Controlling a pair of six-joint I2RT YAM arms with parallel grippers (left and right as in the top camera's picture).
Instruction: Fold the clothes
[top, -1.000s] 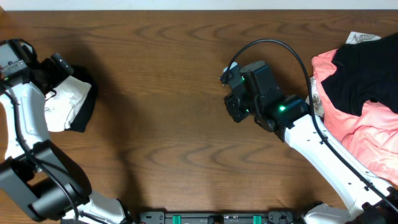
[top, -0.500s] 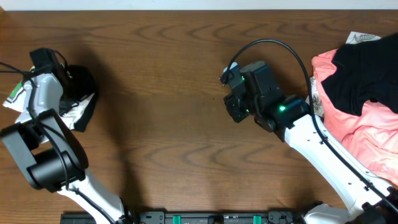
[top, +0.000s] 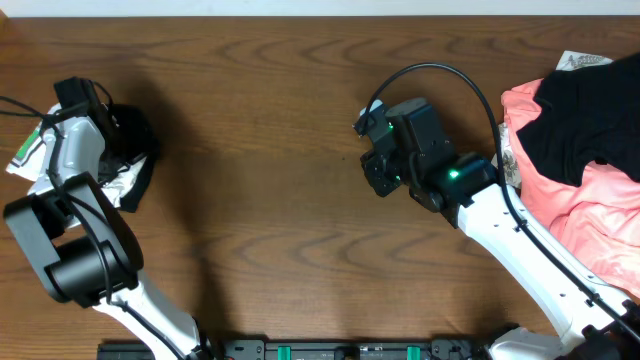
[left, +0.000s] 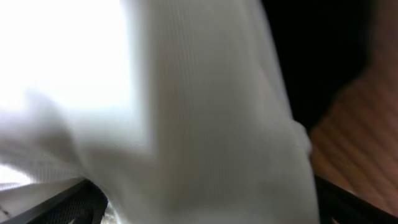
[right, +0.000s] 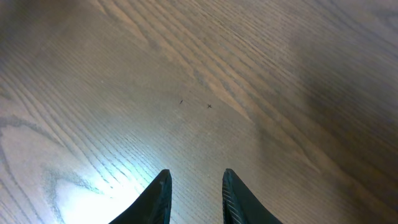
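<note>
Two arms work over one wooden table (top: 250, 150); every position below is given against that table.

**Left end of the table**
- One left arm (top: 72, 165) runs up along the left edge; the left gripper (top: 86, 108) sits over a small heap toward the far side.
- The heap shows two pieces: one white garment (top: 30, 160) with a small greenish print, and one piece of black fabric (top: 140, 155) just beside it and partly under it.
- In the left wrist view the white cloth fills most of the frame and is blurred; black fabric shows at the upper right, bare wood below it.
- Only the two finger bases show, one at each bottom corner, standing wide apart; the jaws are released; cloth lies between them, and contact with the fingers cannot be told.

**Middle of the table**
- One right arm (top: 520, 230) reaches in from the near right corner; the right gripper (right: 194, 186) hangs over bare wood.
- Its two fingertips stand a narrow gap apart with nothing between them; the jaws are released and empty.
- One black cable (top: 450, 75) loops over the gripper body.

**Right end of the table**
- One pile of three pieces: one pink garment (top: 600, 200) over the white scrap; one black garment (top: 580, 120) lying on it; one white printed scrap (top: 582, 60) showing at the pile's far side.
- The pile lies well apart from both grippers; the right arm passes just beside its near edge.
</note>
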